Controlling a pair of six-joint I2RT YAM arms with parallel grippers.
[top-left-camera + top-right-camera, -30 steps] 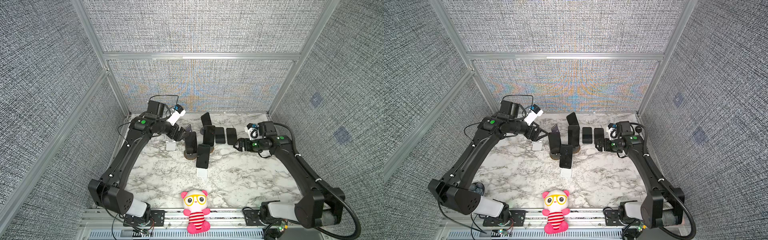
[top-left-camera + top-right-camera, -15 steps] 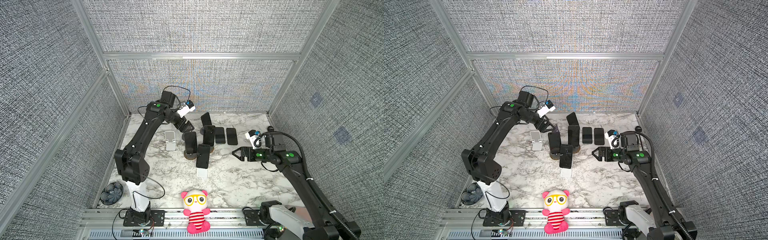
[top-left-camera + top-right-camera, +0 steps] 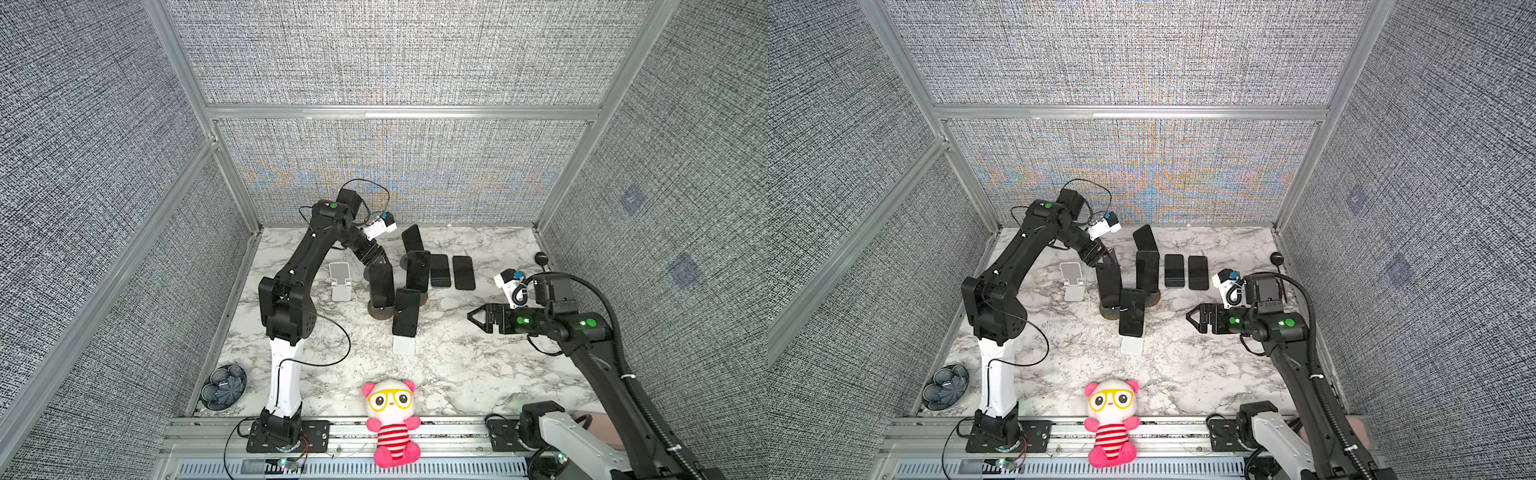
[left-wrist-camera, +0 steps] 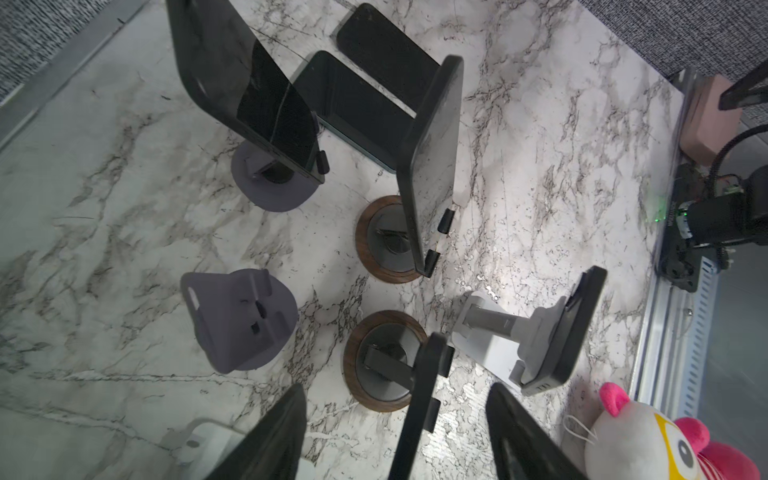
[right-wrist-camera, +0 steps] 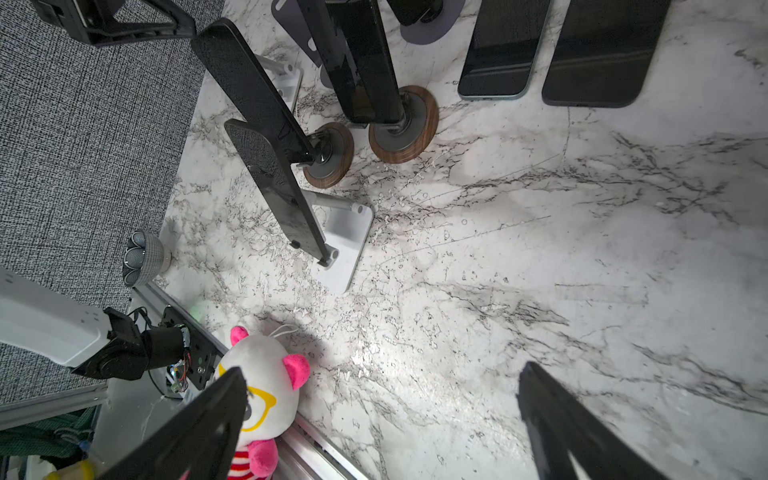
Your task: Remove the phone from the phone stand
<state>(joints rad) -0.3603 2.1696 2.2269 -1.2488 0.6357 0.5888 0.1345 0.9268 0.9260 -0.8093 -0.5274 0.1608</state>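
Several black phones stand on stands mid-table. My left gripper (image 3: 380,259) (image 3: 1106,259) hangs over the top edge of one phone (image 3: 381,286) (image 3: 1108,284) that leans on a round wood-rimmed phone stand (image 3: 380,312). In the left wrist view that phone's thin edge (image 4: 419,407) runs between the two fingers (image 4: 274,436) of the gripper (image 4: 397,415), with marble showing on both sides, so the jaws are open around it. My right gripper (image 3: 471,318) (image 5: 382,370) is open and empty above bare marble at the right.
Close by stand a phone on a white stand (image 3: 406,311), another on a wood-rimmed stand (image 3: 417,270), one at the back (image 3: 412,237). Two phones (image 3: 440,270) lie flat. An empty white stand (image 3: 340,280), an empty purple stand (image 4: 241,320), a plush toy (image 3: 392,419) and a dark dish (image 3: 223,386) are around.
My left gripper has swung right from the empty white stand to over the phone, and its jaws have narrowed. My right gripper has drawn back from the flat phones toward the front right.
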